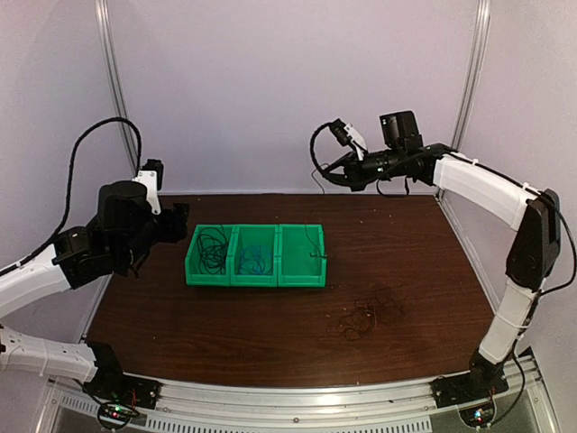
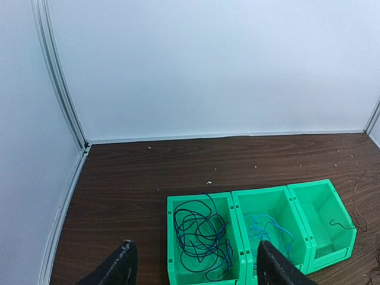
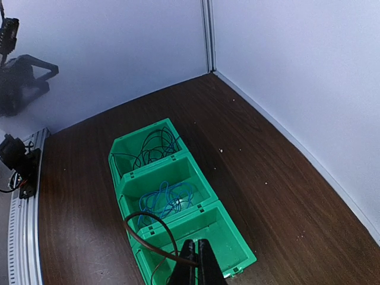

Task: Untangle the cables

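The right gripper [image 3: 196,248] has its fingers pressed together on a thin dark cable [image 3: 148,214], which makes a loop to the left of the fingers, with the green bins [image 3: 234,240] far below them. The left gripper [image 2: 195,246] is wide open and holds nothing. Just ahead of and below its fingers a curly black cable [image 2: 190,228] lies in the nearest bin, and a bright blue cable [image 2: 270,228] lies in the middle bin, to the right.

Green bins [image 1: 255,278], black cables [image 2: 202,237], a blue cable [image 2: 270,228], dark brown table [image 1: 406,253].
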### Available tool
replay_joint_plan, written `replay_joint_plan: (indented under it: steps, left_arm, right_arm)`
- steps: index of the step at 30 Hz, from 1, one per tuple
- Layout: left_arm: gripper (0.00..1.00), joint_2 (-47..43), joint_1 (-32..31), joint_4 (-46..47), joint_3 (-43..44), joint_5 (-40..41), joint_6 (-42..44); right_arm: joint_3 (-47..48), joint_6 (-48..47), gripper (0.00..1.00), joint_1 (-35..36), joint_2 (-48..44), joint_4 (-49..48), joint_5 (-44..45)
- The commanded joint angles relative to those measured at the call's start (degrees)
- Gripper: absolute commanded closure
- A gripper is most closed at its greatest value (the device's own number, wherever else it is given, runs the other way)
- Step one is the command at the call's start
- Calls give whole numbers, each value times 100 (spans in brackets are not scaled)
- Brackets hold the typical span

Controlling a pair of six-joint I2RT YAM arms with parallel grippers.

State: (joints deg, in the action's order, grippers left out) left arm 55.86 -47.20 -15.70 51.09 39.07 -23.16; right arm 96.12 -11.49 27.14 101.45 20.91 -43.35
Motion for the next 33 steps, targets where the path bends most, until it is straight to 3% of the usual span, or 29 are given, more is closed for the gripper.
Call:
replay_joint_plan:
  steps: [1,7,15,33]
  left_arm:
    - [30,-201,44,-58,-190,306,228]
    - [30,-223,53,51,-355,293,231]
    - [30,-220,53,187,-438,267,268]
    - [30,-199,54,223,-537,101,193]
  right_arm:
    - [27,-255,100,89,300,248,410]
    - [347,-378,100,284,545,574,409]
    - [1672,-252,100,450,401,1045,415]
    - [1225,-515,100,425,845,902,697]
